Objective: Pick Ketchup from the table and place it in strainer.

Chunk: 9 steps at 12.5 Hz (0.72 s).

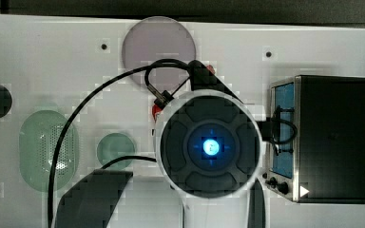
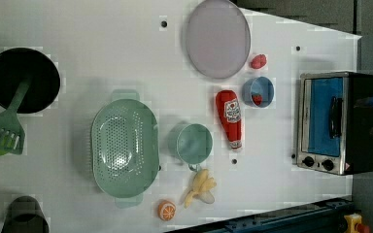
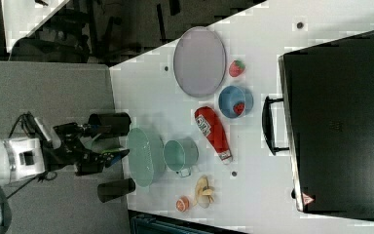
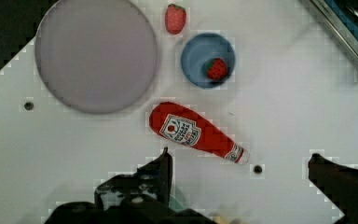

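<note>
The ketchup is a red squeeze bottle with a white label, lying flat on the white table between the teal cup and a blue bowl. In the wrist view the ketchup lies slantwise just beyond my gripper, which hangs above it, open and holding nothing. The cap end points into the gap between the two fingers. The strainer is a pale green oval basin with a hole-dotted centre, standing empty beyond the cup, toward the left view's left. In the top view my arm covers most of the bottle; the strainer sits at the top view's left.
A teal cup stands between bottle and strainer. A grey-lilac plate, a strawberry and a blue bowl lie near the bottle's base. A toaster oven is at the left view's right. Banana, orange half, black pan and green spatula lie around.
</note>
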Each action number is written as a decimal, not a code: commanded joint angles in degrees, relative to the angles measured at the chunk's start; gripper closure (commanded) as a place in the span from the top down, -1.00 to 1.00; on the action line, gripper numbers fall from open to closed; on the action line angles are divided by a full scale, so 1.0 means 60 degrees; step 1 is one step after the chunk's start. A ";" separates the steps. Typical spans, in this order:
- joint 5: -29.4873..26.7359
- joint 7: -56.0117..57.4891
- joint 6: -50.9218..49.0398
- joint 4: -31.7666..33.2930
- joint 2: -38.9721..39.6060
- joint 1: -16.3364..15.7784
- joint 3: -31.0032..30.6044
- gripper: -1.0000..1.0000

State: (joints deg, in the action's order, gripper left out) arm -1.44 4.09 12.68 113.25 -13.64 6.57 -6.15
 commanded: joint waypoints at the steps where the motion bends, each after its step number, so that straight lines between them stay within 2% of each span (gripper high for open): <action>1: -0.0001 0.1920 0.0893 0.0957 0.0888 0.0083 -0.0275 1.00; 9: 0.0003 0.7523 0.4850 0.3151 0.2304 0.0048 -0.0692 1.00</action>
State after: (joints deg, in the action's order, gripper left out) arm -1.63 38.58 40.85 132.83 1.07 6.37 -9.36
